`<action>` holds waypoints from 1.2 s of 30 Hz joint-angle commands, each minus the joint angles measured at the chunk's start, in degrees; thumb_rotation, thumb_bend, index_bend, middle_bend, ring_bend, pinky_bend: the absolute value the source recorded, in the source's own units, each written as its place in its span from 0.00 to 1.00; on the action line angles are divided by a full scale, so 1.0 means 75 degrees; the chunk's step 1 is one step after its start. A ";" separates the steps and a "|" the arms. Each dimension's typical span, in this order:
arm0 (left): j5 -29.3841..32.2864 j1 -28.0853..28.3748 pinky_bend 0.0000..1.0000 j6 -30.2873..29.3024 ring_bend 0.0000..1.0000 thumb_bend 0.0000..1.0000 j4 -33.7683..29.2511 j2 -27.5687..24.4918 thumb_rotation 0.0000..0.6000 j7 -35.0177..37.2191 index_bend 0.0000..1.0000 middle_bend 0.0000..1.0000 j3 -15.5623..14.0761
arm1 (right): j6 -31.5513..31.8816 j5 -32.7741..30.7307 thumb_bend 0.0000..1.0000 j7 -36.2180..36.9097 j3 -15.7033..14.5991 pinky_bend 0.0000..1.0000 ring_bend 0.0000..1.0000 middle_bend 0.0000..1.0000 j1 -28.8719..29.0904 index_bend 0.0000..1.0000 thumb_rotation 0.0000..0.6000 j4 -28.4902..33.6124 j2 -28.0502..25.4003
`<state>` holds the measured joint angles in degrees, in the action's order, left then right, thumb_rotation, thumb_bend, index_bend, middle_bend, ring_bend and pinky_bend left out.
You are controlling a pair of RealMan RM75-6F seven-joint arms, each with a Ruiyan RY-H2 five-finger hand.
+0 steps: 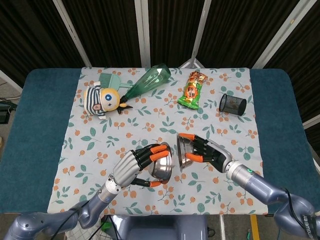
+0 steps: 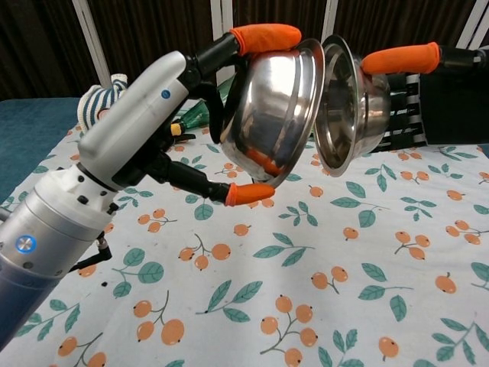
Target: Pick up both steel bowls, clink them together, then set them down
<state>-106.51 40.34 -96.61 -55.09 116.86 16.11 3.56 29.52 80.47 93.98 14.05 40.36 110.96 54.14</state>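
Two steel bowls up in the air, above the flowery cloth (image 1: pixel 100 145) on the worktop (image 1: pixel 40 125). Left bowl (image 2: pixel 271 115) gripped by the left hand (image 1: pixel 134 167), fingers (image 2: pixel 263 34) hooked over the top rim and under the bottom one, so no slipping. Right bowl (image 2: pixel 348 107) held the same way in the right hand (image 1: pixel 207 152), one orange fingertip over its rim. Both tipped on their sides, rims turned toward each other, likely so the edges can meet for a clink. Rims very near at the top in the chest view; touching or just apart, hard to tell. Held high, probably to keep clear of the cloth. Both bowls not yet set down.

Far back on the cloth, well away: a stripy doll (image 1: pixel 101 101), a green bottle (image 1: pixel 148 81), a snack packet (image 1: pixel 193 89) and a small black mesh cup (image 1: pixel 232 104) lying over.
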 commanded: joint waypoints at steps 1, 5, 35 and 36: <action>-0.0018 0.0065 0.59 -0.0016 0.38 0.32 0.0159 0.0107 1.00 -0.0052 0.38 0.50 0.0040 | -0.0043 -0.0004 0.39 -0.0071 -0.0018 0.93 0.72 0.75 -0.0009 0.76 1.00 0.0208 -0.0023; -0.0014 0.0111 0.59 -0.0006 0.38 0.32 0.0375 0.0217 1.00 -0.0070 0.38 0.50 0.0031 | 0.0006 -0.0062 0.40 -0.0228 0.0000 0.93 0.72 0.75 -0.0046 0.76 1.00 0.0536 -0.0064; -0.0075 0.0006 0.59 -0.0265 0.38 0.32 -0.0161 -0.0090 1.00 0.0101 0.38 0.50 -0.0278 | 0.0108 -0.1277 0.40 -0.1718 0.0203 0.93 0.72 0.75 -0.0364 0.76 1.00 0.0657 -0.0241; -0.0074 -0.0016 0.59 -0.0272 0.38 0.32 -0.0225 -0.0150 1.00 0.0094 0.37 0.50 -0.0294 | 0.0095 -0.1202 0.40 -0.1821 0.0176 0.93 0.72 0.75 -0.0382 0.76 1.00 0.0527 -0.0255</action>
<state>-107.00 40.51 -98.44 -56.29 116.21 16.81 1.60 30.62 70.90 81.19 15.48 37.88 116.43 52.52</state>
